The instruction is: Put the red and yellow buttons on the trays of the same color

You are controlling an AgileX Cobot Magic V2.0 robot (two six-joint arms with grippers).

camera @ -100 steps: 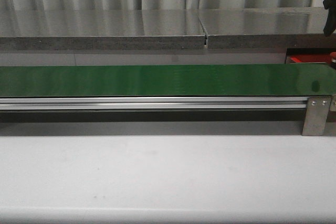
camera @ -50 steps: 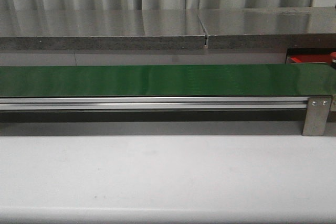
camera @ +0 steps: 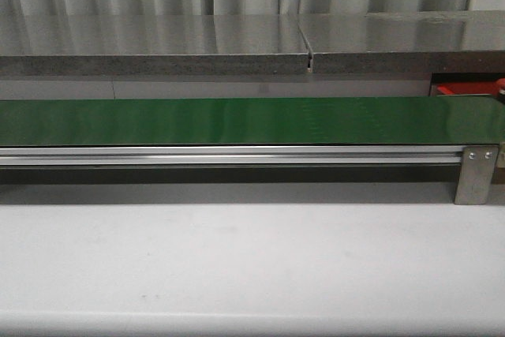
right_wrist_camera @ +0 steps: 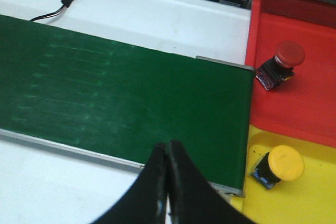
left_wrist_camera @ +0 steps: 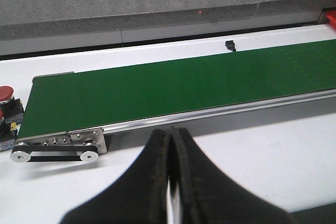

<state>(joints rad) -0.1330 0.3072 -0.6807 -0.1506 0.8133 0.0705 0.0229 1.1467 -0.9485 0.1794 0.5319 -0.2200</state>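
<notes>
While both pincers are clenched on nothing, your left pincer (left_wrist_camera: 170,182) is nearer the spare red button (left_wrist_camera: 5,94) by the belt's (left_wrist_camera: 178,85) end.

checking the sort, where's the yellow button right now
In the right wrist view, the yellow button sits in the yellow tray, just past the green belt's end, next to the red tray.

surface: white table (camera: 252,262) | on it: green conveyor belt (camera: 237,120), red tray (right_wrist_camera: 294,98), yellow tray (right_wrist_camera: 310,198)
</notes>
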